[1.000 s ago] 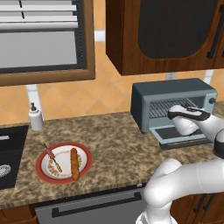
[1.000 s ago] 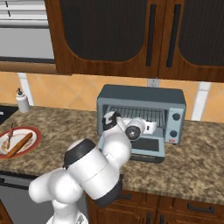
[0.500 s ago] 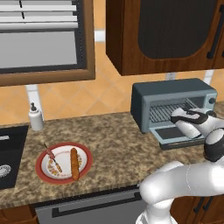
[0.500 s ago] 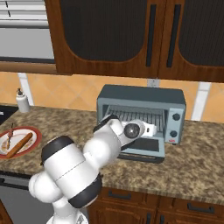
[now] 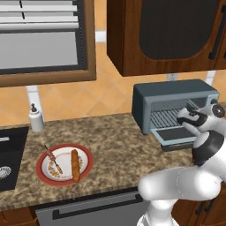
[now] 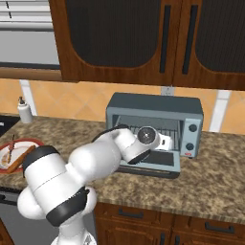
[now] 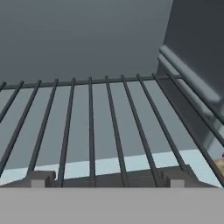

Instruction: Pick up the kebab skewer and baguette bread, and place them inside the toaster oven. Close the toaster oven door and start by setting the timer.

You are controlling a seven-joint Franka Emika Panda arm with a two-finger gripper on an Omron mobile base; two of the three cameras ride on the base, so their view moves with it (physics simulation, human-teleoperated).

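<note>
Granite bench (image 5: 114,141) carries the toaster oven (image 5: 174,108), its door (image 5: 176,136) dropped open. Spread, empty fingers (image 7: 107,179) hover at the wire rack (image 7: 87,127). The kebab skewer (image 5: 52,158) and baguette bread (image 5: 75,165) lie side by side on a red plate (image 5: 84,152) well to the left, untouched. Loading hasn't begun; next, swing the arm back and pinch the skewer.

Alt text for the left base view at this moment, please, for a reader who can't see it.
The white arm reaches its end effector into the open toaster oven, above its lowered toaster oven door. Left on the counter, the kebab skewer and baguette bread lie on a red-rimmed plate.
</note>
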